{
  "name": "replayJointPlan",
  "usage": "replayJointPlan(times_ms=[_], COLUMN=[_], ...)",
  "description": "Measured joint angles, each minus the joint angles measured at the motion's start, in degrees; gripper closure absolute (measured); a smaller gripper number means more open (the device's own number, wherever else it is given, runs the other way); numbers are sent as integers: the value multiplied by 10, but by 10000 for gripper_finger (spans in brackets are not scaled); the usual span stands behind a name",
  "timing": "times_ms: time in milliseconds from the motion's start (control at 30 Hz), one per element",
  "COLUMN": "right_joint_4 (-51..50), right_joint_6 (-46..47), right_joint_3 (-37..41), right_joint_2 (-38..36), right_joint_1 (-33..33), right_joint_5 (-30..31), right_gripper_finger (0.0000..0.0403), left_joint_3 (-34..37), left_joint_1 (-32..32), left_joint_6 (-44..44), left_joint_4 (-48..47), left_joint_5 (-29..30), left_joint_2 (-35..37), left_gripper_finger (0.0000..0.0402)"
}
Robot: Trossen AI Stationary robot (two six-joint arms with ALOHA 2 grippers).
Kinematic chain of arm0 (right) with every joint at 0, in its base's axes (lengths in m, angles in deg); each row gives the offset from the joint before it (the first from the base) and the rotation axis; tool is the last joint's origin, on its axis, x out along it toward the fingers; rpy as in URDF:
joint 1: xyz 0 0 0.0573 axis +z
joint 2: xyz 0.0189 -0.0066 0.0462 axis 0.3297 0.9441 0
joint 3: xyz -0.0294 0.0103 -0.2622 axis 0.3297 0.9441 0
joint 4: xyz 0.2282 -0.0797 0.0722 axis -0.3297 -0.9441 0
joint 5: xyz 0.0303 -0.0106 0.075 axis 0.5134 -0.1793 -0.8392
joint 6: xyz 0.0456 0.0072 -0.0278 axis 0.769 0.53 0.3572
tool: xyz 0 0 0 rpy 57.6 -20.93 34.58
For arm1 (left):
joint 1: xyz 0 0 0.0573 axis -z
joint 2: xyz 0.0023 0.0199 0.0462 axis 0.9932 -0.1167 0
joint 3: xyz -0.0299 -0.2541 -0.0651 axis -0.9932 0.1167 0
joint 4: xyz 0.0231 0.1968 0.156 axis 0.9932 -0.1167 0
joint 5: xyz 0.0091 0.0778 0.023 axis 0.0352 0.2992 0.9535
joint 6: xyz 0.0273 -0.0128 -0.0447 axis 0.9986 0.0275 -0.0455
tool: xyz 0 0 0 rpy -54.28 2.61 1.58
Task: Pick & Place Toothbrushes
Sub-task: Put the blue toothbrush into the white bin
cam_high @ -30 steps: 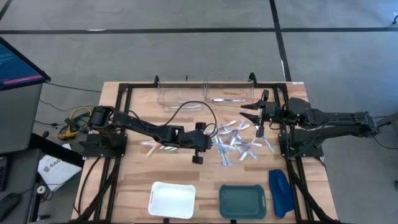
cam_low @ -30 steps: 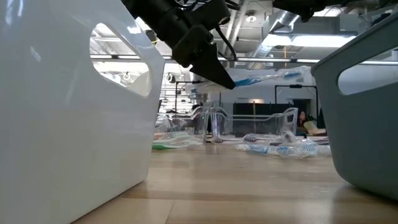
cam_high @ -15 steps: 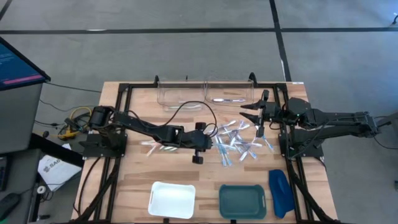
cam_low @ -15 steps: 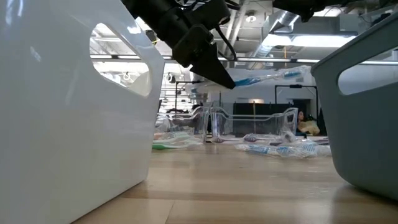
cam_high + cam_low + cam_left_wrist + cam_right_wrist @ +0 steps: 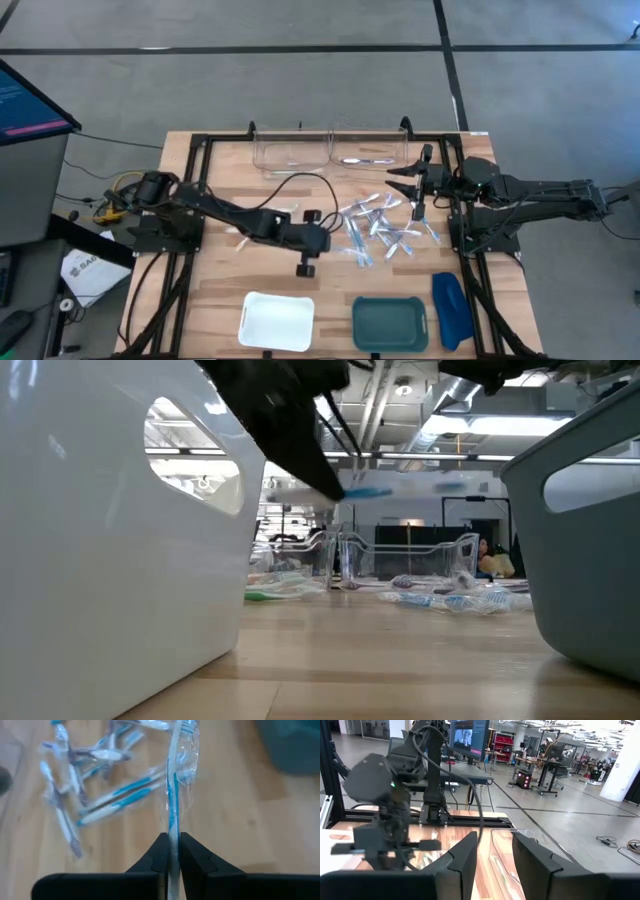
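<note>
Your bench (image 5: 220,290) carries everything, and across it your left arm (image 5: 235,215) lies stretched low from its base toward the centre, its left gripper (image 5: 170,851) raised over the wood just short of the pile of toothbrushes (image 5: 385,228). The jaws there are pinched narrow on one clear-wrapped blue toothbrush (image 5: 173,795), which points straight out ahead of them. Your right arm (image 5: 530,195) waits folded at the bench's right side, the right gripper (image 5: 492,855) lifted near the clear bins (image 5: 335,150) at the far edge, jaws part-way apart with nothing between them. From overhead you get the layout: a white tray (image 5: 277,320) and a teal tray (image 5: 390,322) side by side at the near edge, a dark-blue oblong object (image 5: 449,310) just beside the teal one, and a few more brushes (image 5: 250,238) lying left of centre. Only the left wrist view shows you the grip itself; from above the held brush cannot be picked out. The table-height view shows it as a blur of blue in the air (image 5: 368,490), well above the bench, between the two tray walls
</note>
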Motion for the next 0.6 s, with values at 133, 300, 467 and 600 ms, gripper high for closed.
replayJointPlan(times_ms=[133,300,467,600], right_joint_4=[9,18,41,72], right_joint_6=[-10,-39,-66,-77], right_joint_3=[0,0,0,0], right_joint_2=[0,0,0,3], right_joint_1=[0,0,0,0], right_joint_5=[0,0,0,0], right_gripper_finger=[285,285,285,285], left_joint_3=[0,7,51,104], left_joint_1=[23,63,109,153], left_joint_6=[-44,-92,-177,-252], left_joint_4=[-36,-58,-60,-29], left_joint_5=[-2,-2,-3,6], left_joint_2=[34,87,147,186], left_gripper_finger=[386,386,386,386])
